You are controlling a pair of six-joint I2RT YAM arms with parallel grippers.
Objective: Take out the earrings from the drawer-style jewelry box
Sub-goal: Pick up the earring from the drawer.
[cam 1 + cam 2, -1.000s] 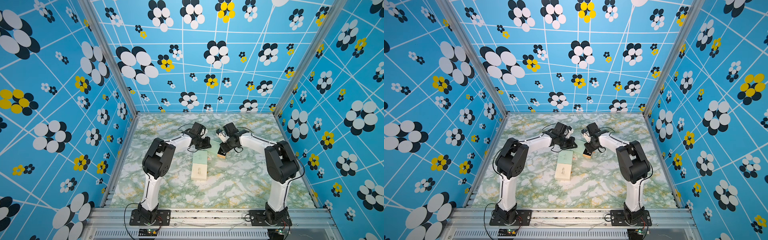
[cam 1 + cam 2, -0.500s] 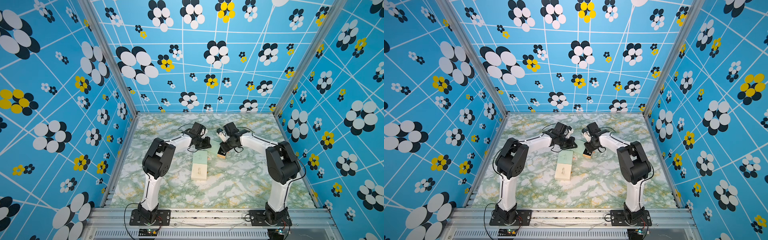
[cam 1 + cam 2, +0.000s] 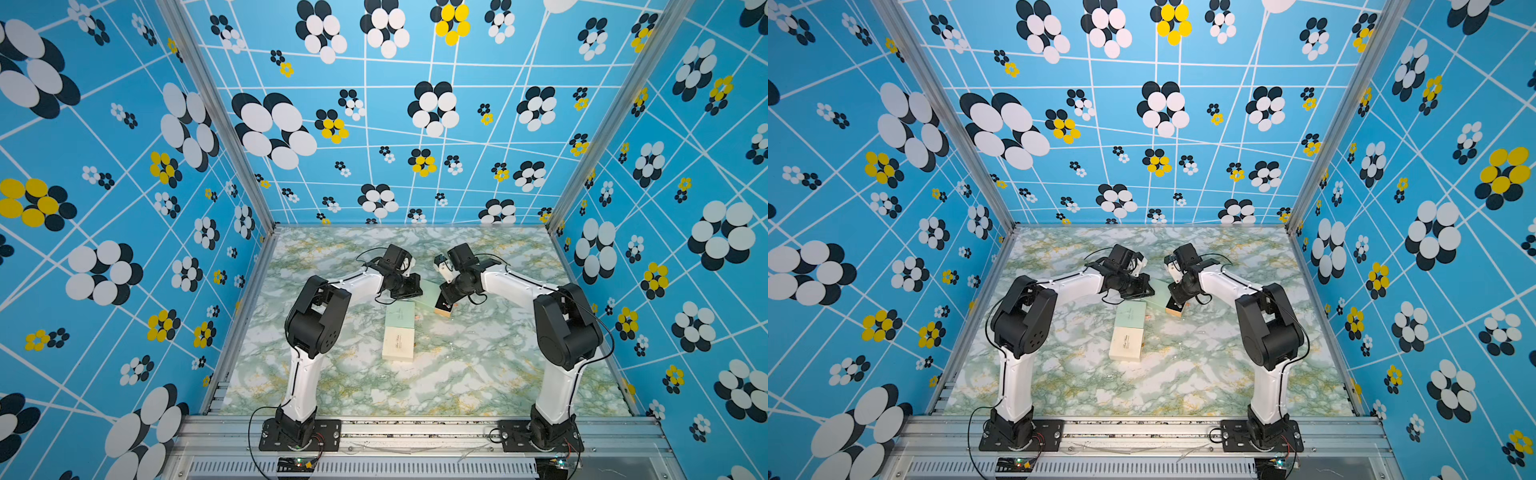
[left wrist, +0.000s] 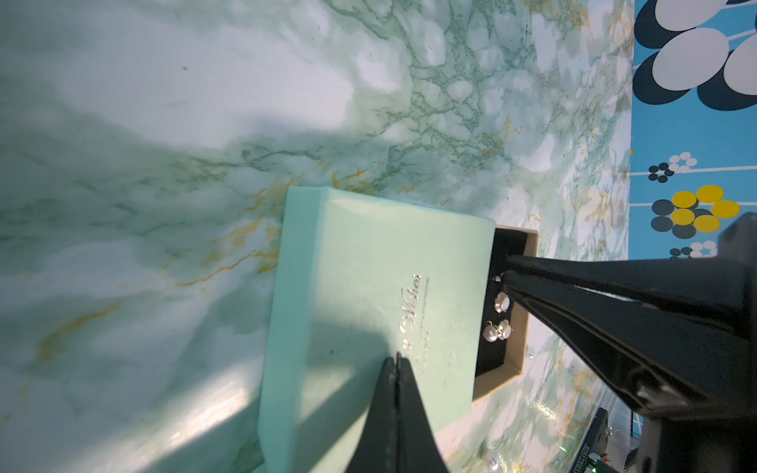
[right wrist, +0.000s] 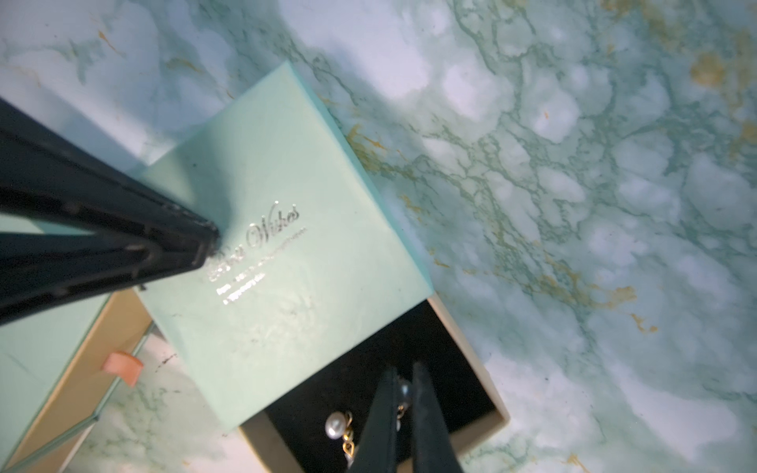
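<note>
Both closed, the left gripper (image 4: 396, 359) pins the sleeve (image 4: 368, 278) steady while the right gripper (image 5: 404, 372) pinches an earring (image 5: 405, 389) out.

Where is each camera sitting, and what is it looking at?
Both top views: high at the front, looking down on the marble table; both whole arms show.
Left wrist: on the left arm, looking past its shut left hand at the mint box it touches.
Right wrist: on the right arm, looking past the right hand into the open drawer, where it pinches one of the earrings.
Shared: both wrist views show the box, drawer and both hands.
</note>
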